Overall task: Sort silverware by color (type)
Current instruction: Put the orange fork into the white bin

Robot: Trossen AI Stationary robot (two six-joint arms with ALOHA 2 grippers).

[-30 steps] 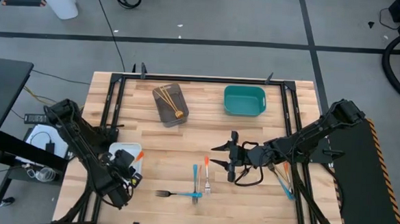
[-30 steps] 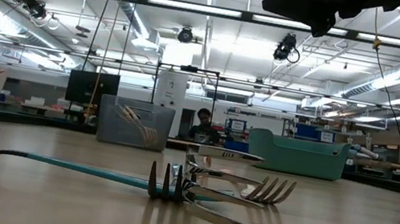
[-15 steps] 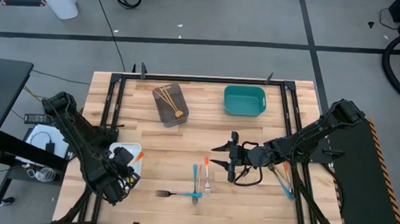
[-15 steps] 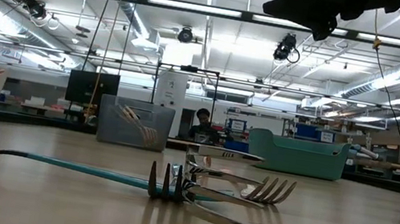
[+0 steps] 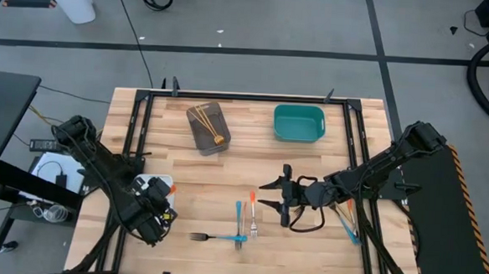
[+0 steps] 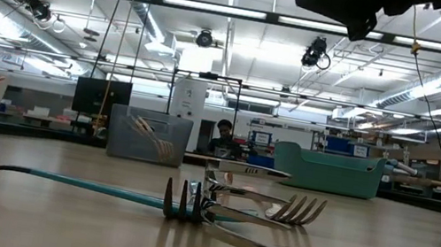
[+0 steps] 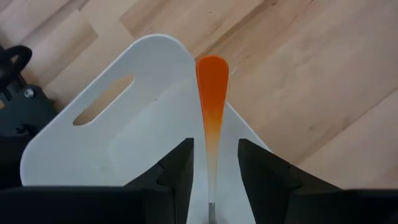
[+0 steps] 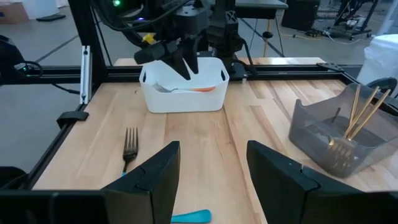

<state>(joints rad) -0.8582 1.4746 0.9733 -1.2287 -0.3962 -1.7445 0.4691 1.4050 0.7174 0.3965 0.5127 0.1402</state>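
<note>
My left gripper (image 7: 214, 146) hangs open over the white tray (image 7: 112, 143) at the table's near left, pointing steeply down. An orange-handled fork (image 7: 210, 93) runs between its fingers with a gap on each side. This fork lies in the tray, its handle end over the rim (image 5: 171, 188). My right gripper (image 5: 264, 193) stands open above the table's middle. Near it on the wood lie an orange-handled fork (image 5: 253, 203), blue-handled forks (image 5: 239, 214) and a dark fork (image 5: 199, 235). More forks (image 5: 349, 218) lie under the right arm.
A grey tray (image 5: 209, 128) holding gold forks stands at the back centre, with a teal tray (image 5: 299, 123) to its right. A black frame rail (image 5: 136, 131) runs along the table's edges. Bare wood lies between the white tray and the loose forks.
My left gripper has shifted a little toward the table's right above the white tray and rolled slightly. The orange-handled fork has stayed in the tray. My right gripper has shifted slightly toward the table's near side.
</note>
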